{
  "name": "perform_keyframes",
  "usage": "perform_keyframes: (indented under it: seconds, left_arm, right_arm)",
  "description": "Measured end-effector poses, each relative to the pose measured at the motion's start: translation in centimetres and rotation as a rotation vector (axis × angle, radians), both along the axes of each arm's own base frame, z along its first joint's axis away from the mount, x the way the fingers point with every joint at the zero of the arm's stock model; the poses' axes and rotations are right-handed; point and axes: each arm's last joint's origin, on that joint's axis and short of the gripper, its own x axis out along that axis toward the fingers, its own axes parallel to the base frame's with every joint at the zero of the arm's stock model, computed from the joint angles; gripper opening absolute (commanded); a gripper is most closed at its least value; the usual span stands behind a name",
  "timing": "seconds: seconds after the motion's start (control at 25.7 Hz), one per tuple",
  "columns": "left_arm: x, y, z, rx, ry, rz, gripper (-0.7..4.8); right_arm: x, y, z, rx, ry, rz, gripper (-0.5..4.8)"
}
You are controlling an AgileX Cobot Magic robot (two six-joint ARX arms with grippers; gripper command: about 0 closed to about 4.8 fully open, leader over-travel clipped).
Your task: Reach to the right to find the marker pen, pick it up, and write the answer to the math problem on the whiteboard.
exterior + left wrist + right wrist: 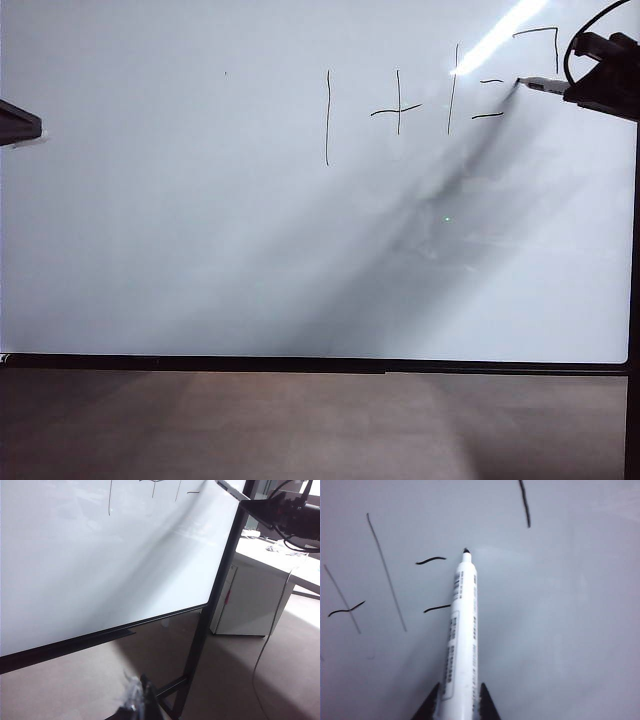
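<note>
Across nearly the whole exterior view stands the whiteboard (200, 250), glossy white with a thin black frame along its lower and right edges; a bright glare streak crosses its upper right. Below it lies brown floor (300, 430). From the left wrist view the board sits on a black stand (200, 635), and beyond it, to the side, is a white cabinet (250, 600) under a white tabletop (280, 555).

The math problem (398, 103) is written in thin black strokes on the upper middle of the board: a vertical one, a plus, a slanted one, then two short equals bars. Right of the bars, near the top edge, is a partial stroke (540, 38): a horizontal line turning down into a vertical.

Right claw (572, 92): black, with looped cable, at the upper right edge of the exterior view, closed on the marker pen (542, 85). In the right wrist view its two dark fingers (427, 705) clamp the white printed barrel on both sides. The pen's dark tip is at the board surface just beside the upper equals bar; contact cannot be confirmed.

Left claw (15, 122): only a dark sliver shows at the left edge of the exterior view, well apart from the writing; it is closed, but whether on anything cannot be told.
</note>
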Motion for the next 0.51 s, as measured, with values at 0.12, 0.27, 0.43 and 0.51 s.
perform_keyframes:
  seconds: [0.12,0.27,0.43,0.51]
  left_arm:
    - [0.0,0.0,0.0,0.0,0.0,0.0,-0.04]
    - [0.0,0.0,0.0,0.0,0.0,0.0,-0.05]
    - [0.0,0.0,0.0,0.0,0.0,0.0,-0.04]
    - [0.0,0.0,0.0,0.0,0.0,0.0,-0.05]
  right_arm:
    - [-0.1,-1.0,0.1,0.0,-0.009,-0.033,-0.08]
    - [-0.2,-2.5,0.2,0.016,-0.015,-0.081,-0.08]
    - [-0.4,-3.0,0.4,0.033,-0.024,-0.011,-0.08]
    - [-0.4,-1.8,0.7,0.031,-0.035,0.039,-0.08]
